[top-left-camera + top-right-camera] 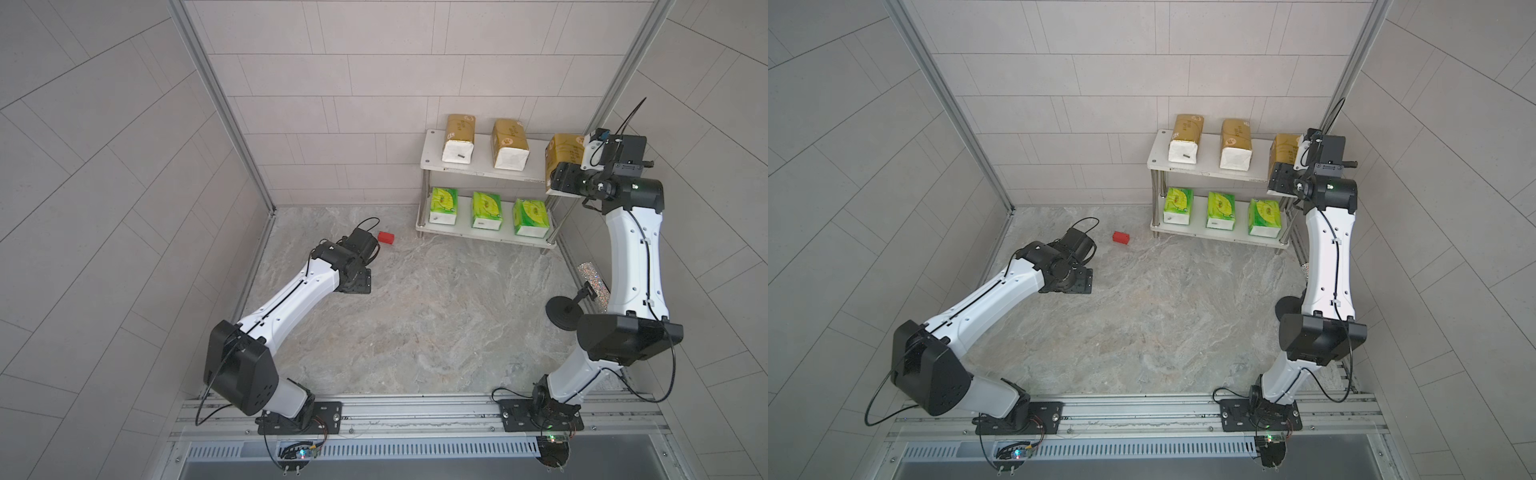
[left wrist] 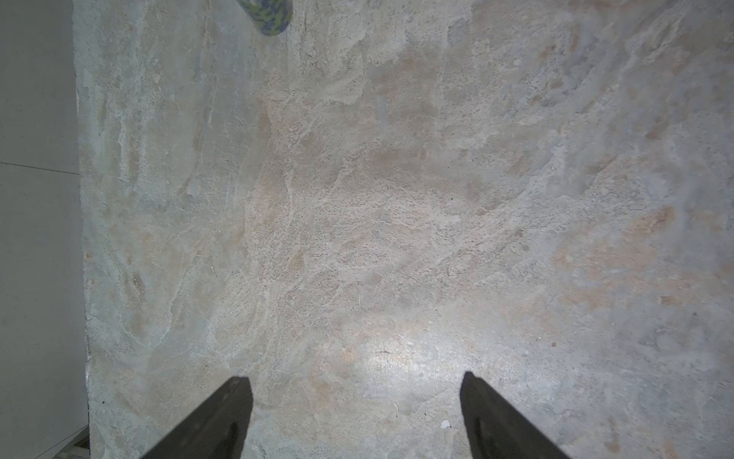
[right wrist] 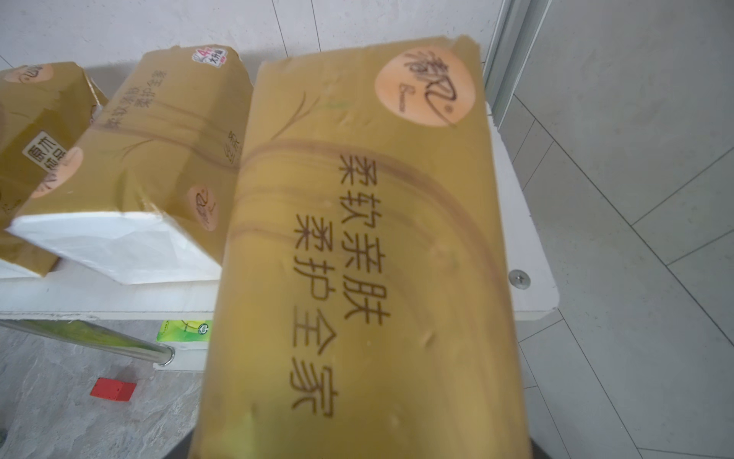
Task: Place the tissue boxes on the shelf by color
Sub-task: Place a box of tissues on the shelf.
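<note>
Gold pack (image 3: 357, 258) lettering legible from right wrist only.

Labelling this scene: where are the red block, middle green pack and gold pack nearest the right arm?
red block (image 1: 386, 237), in a top view, top face.
middle green pack (image 1: 487, 204), in a top view, top face.
gold pack (image 3: 357, 258), right wrist view, printed top face.

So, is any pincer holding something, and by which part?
Left pincer: nothing. Right pincer is at the near end of a gold pack; whether it grips cannot be told.
</note>
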